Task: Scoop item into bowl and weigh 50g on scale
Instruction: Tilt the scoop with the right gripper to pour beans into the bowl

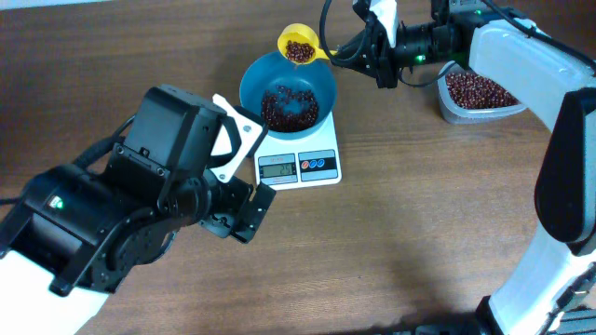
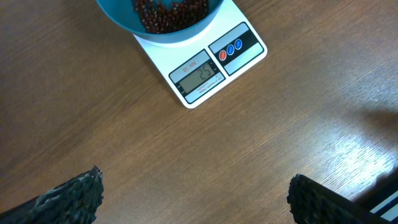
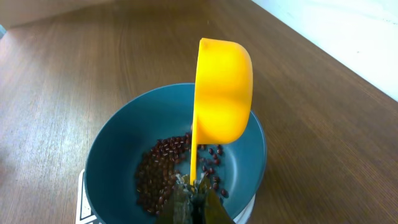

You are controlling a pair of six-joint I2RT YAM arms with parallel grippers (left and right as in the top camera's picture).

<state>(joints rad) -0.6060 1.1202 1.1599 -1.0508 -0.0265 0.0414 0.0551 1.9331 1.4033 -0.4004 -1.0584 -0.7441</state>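
1. The bowl [image 1: 253, 84] sits centred on the scale [image 1: 300, 152], so that whatever falls into it is weighed at once. A layer of beans [image 1: 289, 104] covers its floor.
2. The right gripper [image 3: 194, 202] is clamped tight on the handle of the yellow scoop [image 3: 224, 93] and carries the cup at the bowl's far rim. From overhead we see beans inside the cup. In the wrist view only its outer shell shows, seemingly rolled onto one side. We cannot fix the exact tilt.
3. We judge this hold to be a metering pose. A grip at the handle's end keeps the fingers out of the beans, and a small roll of the wrist would release a few at a time.
4. The clear tub [image 1: 445, 108], the supply of beans, lies on the table [image 1: 419, 233] well apart from the scale, on the right arm's side, within that arm's reach for refilling.
5. The left gripper [image 2: 196, 200] stands with its fingers spread wide and holds nothing. It hangs on the near side of the scale and touches neither scale nor bowl.
6. That position leaves the display [image 2: 198, 78] and the red and blue buttons [image 2: 231, 50] unobstructed. The digits are too blurred for us to read with confidence, so we cannot say how near the target weight is.
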